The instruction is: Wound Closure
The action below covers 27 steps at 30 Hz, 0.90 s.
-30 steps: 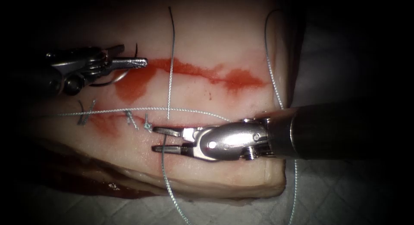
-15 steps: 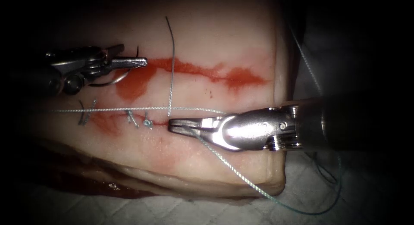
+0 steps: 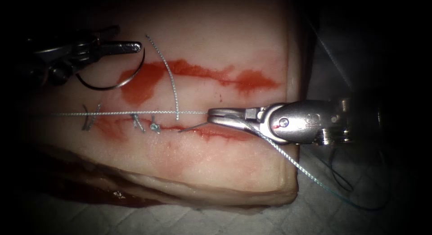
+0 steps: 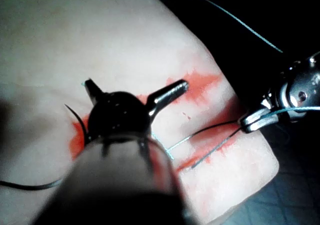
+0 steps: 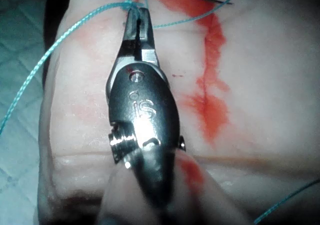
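Needle point(image 3: 110, 79) out of the flesh, lying as a dark curve on the far left part of the slab, by the red fluid point(image 3: 144, 84); not held by the left tool point(image 3: 128, 47), fingers open beside it. In the left wrist view the needle point(image 4: 75, 116) shows as a thin dark arc beside the left tool point(image 4: 170, 91). Cut point(image 3: 211, 132) runs left to right across the near half of the tissue; three finished stitches point(image 3: 135, 122) with short thread tails sit on its left stretch, right stretch open and red. Thread point(image 3: 135, 113) lies taut along the cut's far edge, from the left edge of the tissue to the right tool point(image 3: 220, 115), whose fingers are closed on it near the middle of the cut; from there it slants down past the near right corner. A free thread end point(image 3: 168, 77) curves up from the line toward the far edge. Right wrist view: right tool point(image 5: 136, 16) clamped on the thread point(image 5: 60, 35).
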Each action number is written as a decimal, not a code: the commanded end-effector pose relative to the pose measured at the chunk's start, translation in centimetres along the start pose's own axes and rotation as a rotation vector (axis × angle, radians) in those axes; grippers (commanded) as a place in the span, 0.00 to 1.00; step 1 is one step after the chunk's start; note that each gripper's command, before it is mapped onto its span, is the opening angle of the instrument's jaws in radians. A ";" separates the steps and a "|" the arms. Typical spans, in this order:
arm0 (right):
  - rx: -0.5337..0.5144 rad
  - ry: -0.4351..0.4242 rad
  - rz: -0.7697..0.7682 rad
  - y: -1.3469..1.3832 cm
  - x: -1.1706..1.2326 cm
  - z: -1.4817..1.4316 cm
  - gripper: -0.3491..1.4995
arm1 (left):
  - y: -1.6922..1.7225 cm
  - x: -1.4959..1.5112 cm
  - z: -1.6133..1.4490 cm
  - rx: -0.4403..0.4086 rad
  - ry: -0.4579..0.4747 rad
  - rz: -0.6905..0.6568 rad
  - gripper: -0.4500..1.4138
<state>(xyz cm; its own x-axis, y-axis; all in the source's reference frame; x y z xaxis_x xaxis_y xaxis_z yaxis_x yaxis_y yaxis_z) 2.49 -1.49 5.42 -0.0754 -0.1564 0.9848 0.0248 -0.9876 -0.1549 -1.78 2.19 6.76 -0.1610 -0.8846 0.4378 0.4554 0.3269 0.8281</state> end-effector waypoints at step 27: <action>-0.004 -0.007 0.003 -0.05 -0.06 -0.28 0.00 | 0.05 -0.08 -0.05 0.062 -0.130 0.010 0.73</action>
<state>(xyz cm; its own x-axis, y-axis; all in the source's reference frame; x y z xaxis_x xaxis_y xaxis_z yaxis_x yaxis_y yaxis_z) 2.13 -1.44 5.29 -0.0714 -0.1610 0.9844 0.0223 -0.9869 -0.1598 -1.65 2.25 6.70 -0.2710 -0.8319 0.4843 0.4066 0.3571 0.8409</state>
